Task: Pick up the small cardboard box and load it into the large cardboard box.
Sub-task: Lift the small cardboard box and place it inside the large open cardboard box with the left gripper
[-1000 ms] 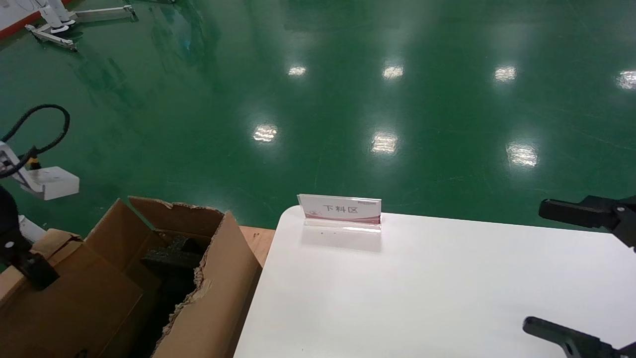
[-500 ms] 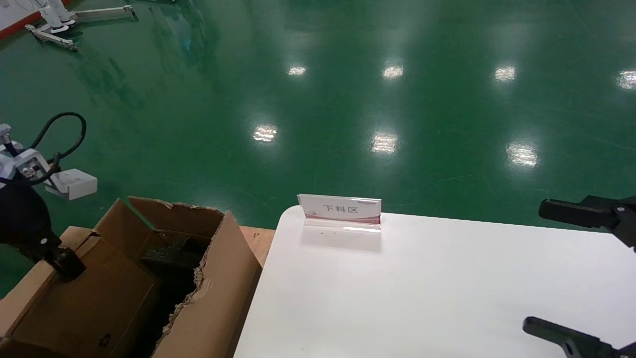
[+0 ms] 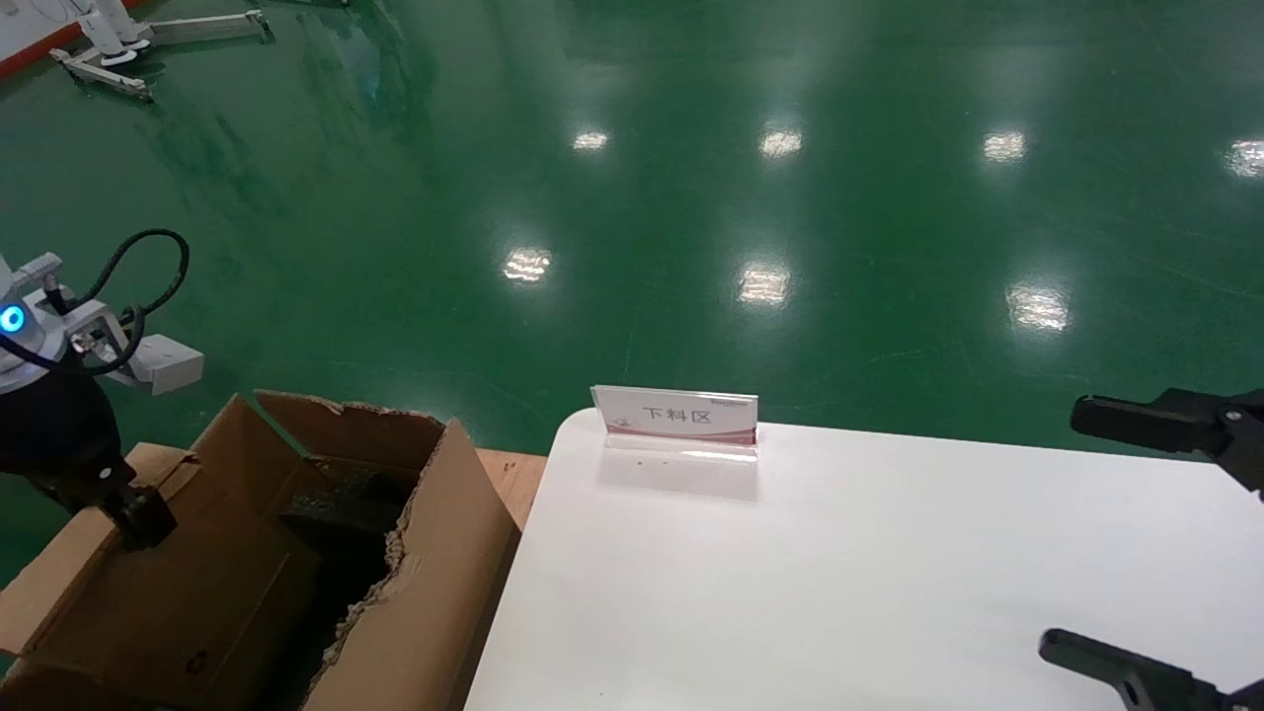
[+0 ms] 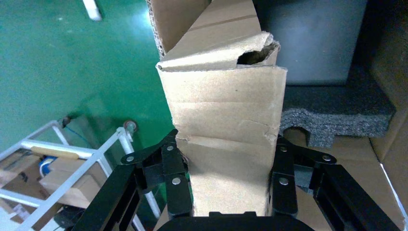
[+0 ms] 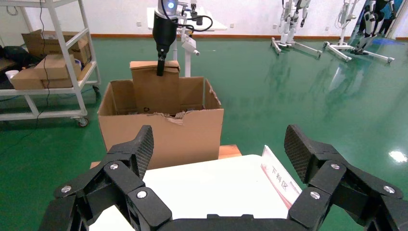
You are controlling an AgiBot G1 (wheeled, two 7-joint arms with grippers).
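I am looking at my left gripper (image 3: 138, 518), which is clamping the top edge of the small cardboard box (image 3: 168, 602), its black fingers (image 4: 175, 180) pressed against both flat faces. The box is hanging upright, its lower part dipping inside the large cardboard box (image 3: 434, 583), which is standing on a wooden stand just beside the white table (image 3: 839, 583). Black foam (image 4: 337, 118) is lying inside the carton. My right gripper (image 5: 219, 149) is hovering over the table's right side, fingers spread wide and holding nothing. A small sign (image 3: 676, 423) is standing at the table's far edge.
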